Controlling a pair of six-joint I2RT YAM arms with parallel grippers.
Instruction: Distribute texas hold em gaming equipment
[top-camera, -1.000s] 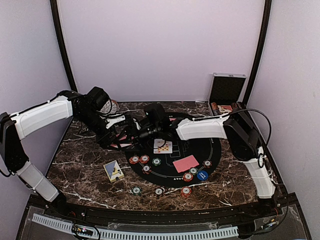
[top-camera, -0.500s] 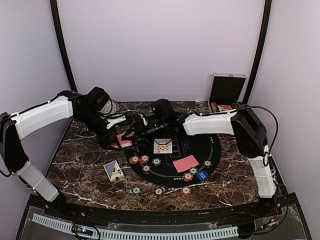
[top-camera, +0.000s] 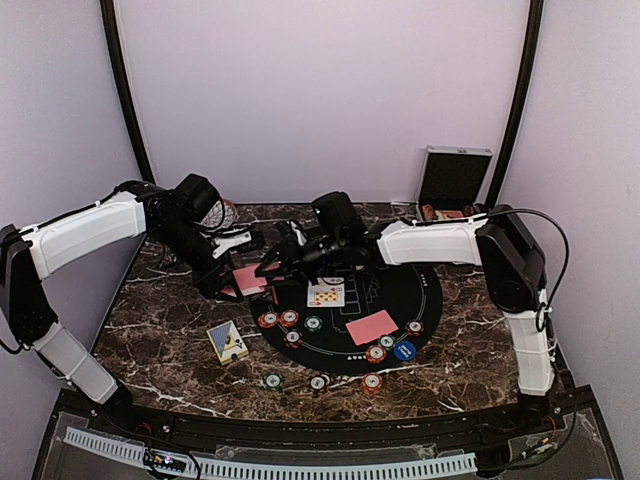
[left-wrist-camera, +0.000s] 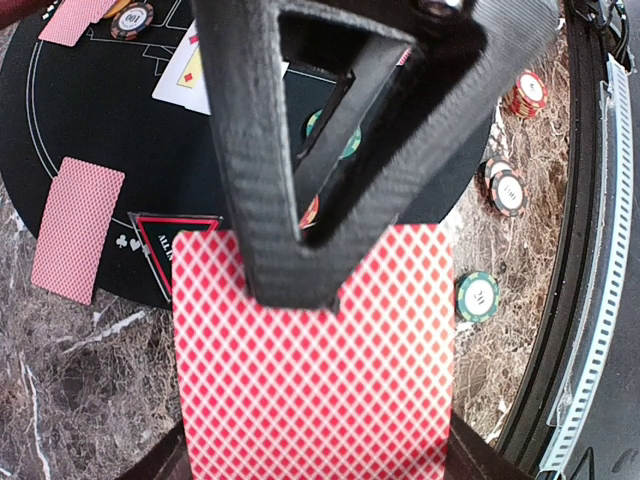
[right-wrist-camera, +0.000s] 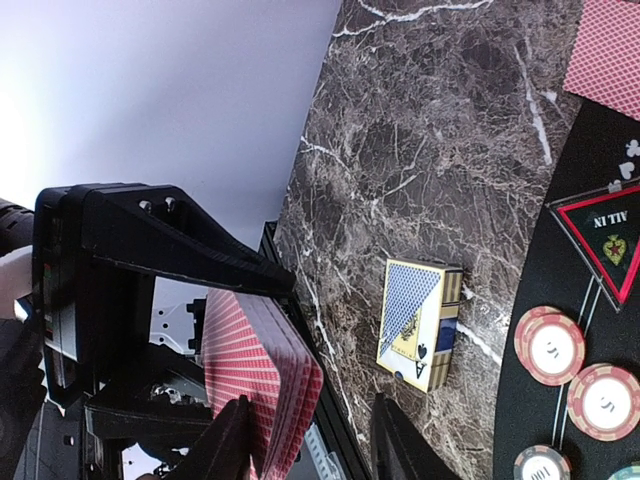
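One deck of red-backed cards (left-wrist-camera: 310, 350) sits clamped in the left gripper (top-camera: 226, 270), above the marble table (top-camera: 160, 335) beside the black mat (top-camera: 425, 290). Right gripper (right-wrist-camera: 312, 445) is parted, empty, at the deck's edge. We advise pinching only the top card and peeling slowly.

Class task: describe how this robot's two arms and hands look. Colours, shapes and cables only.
The left arm and right arm are white shells joined by black joints. A thin black cable loops beside the right arm's elbow. The left hand has black, textured fingers shaped as open triangular frames.
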